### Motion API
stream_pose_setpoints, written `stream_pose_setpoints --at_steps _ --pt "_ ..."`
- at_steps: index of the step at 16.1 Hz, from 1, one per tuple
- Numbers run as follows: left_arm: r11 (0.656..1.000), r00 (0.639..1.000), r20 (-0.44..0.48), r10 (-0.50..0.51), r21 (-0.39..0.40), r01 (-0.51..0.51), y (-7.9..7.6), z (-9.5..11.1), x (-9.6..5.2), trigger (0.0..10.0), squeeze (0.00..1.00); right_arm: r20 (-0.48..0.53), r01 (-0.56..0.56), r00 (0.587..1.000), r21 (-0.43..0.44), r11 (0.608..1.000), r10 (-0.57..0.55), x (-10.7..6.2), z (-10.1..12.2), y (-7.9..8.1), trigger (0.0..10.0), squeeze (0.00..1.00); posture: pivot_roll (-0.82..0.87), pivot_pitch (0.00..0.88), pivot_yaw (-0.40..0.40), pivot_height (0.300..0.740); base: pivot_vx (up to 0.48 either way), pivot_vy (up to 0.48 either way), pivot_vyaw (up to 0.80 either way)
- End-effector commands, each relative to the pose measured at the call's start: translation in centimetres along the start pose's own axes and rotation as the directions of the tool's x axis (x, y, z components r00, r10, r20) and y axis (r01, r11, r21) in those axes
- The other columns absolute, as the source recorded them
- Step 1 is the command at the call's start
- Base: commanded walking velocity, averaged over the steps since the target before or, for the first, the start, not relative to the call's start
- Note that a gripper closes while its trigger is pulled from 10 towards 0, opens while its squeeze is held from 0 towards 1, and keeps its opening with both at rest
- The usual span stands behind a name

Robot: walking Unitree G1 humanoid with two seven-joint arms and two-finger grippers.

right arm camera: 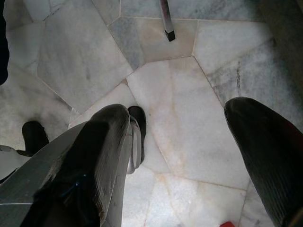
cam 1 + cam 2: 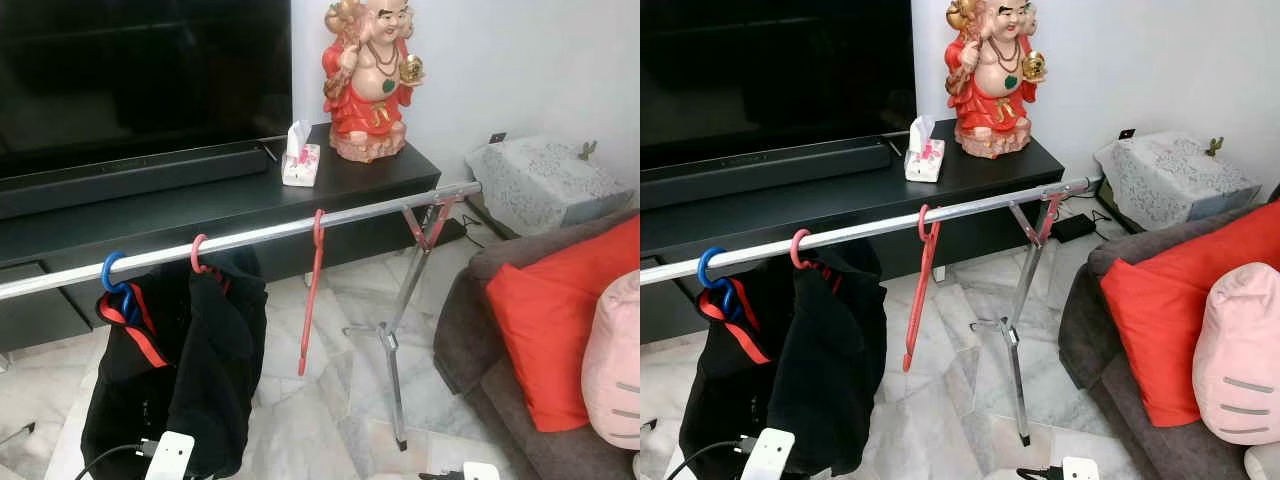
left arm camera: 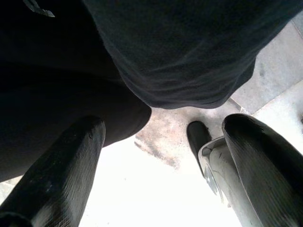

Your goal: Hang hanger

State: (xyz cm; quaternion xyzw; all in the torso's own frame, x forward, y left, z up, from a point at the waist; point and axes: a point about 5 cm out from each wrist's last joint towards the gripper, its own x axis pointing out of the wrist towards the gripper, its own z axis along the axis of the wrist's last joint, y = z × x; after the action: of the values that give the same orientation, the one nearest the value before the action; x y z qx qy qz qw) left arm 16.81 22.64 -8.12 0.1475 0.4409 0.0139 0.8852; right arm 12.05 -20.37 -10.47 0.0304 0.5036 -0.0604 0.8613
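A chrome rail (image 2: 250, 236) runs across in front of me on a folding stand. An empty red hanger (image 2: 312, 300) hangs from its middle, edge-on. Left of it, a pink hook (image 2: 197, 253) and a blue hook (image 2: 112, 275) carry black garments (image 2: 190, 360) with red trim. My left gripper (image 3: 163, 123) is low, just beneath the black cloth (image 3: 189, 52), open with nothing between its fingers. My right gripper (image 1: 177, 109) hangs open over the marble floor (image 1: 175, 94), close to a foot of the stand (image 1: 166, 21).
Behind the rail stands a black TV console (image 2: 230, 195) with a soundbar (image 2: 130, 172), a tissue box (image 2: 300, 160) and a red statue (image 2: 368, 80). A sofa with a red cushion (image 2: 560, 320) is at the right. The stand's leg (image 2: 392, 370) reaches the floor ahead.
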Motion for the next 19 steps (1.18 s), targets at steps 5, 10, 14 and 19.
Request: stream_pose_setpoints --at_steps 5,10,14,19 --pt "1.0 1.0 -0.009 -0.01 0.005 0.01 -0.3 -0.1 0.0 10.0 0.0 0.003 0.009 1.0 0.003 1.0 -0.009 0.0 0.1 -0.2 10.0 0.0 -0.09 0.0 -0.043 0.74 0.0 0.0 0.0" --pt "0.999 0.999 0.03 -0.032 -0.026 0.033 -1.2 1.2 0.3 10.0 0.0 0.038 -0.012 0.999 0.029 1.0 0.01 0.1 0.9 -0.2 10.0 0.0 -0.09 0.0 -0.056 0.74 0.0 0.0 0.0" --pt "0.999 0.999 0.03 -0.03 -0.029 0.031 -1.2 1.2 0.3 10.0 0.0 0.039 -0.013 0.999 0.032 0.999 0.011 0.1 1.0 -0.1 10.0 0.0 -0.09 0.0 -0.056 0.74 0.0 0.0 0.0" --pt "0.998 0.998 0.049 -0.028 -0.061 0.031 -1.1 1.5 0.3 10.0 0.0 0.04 -0.014 0.999 0.03 0.999 0.013 0.1 1.0 -0.2 10.0 0.0 -0.09 0.0 -0.06 0.74 0.0 0.0 0.0"
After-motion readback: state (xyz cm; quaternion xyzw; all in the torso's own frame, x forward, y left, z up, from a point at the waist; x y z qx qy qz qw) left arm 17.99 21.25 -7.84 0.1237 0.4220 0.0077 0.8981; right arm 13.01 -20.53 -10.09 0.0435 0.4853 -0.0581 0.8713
